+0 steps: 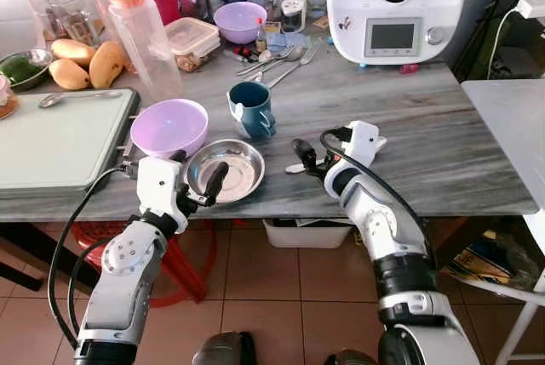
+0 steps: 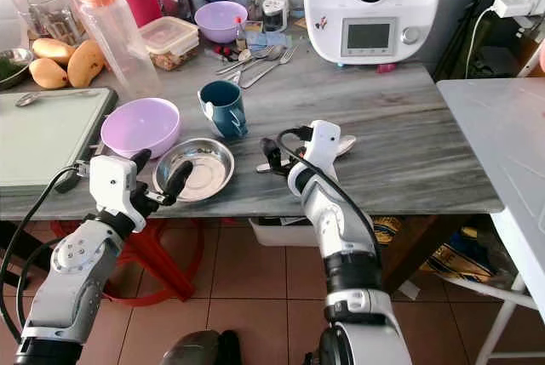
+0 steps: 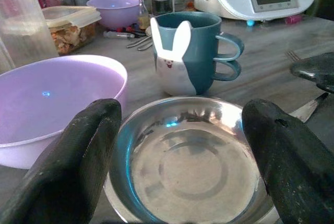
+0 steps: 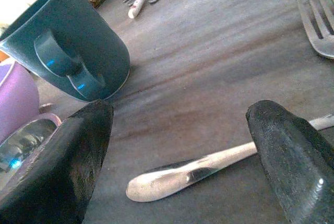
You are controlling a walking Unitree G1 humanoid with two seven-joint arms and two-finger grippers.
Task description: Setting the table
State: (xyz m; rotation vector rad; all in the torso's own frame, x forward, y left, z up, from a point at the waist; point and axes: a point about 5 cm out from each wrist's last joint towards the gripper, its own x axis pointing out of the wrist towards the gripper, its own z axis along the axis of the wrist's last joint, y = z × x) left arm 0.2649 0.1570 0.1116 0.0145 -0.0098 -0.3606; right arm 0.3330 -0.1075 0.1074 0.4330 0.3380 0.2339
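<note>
While my left gripper [image 1: 197, 179] hangs wide open at the near edge of the steel bowl [image 1: 232, 168], beside the purple bowl [image 1: 169, 125], my right gripper [image 4: 182, 166] spreads wide over a utensil [image 4: 209, 164] lying right of the teal mug [image 1: 252, 110].

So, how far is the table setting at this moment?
Done: a purple bowl, steel dish and teal mug stand together near the table's front edge. In hand: the open left gripper brackets the dish, and the open right gripper brackets a utensil handle. Left: more cutlery lies farther back.
</note>
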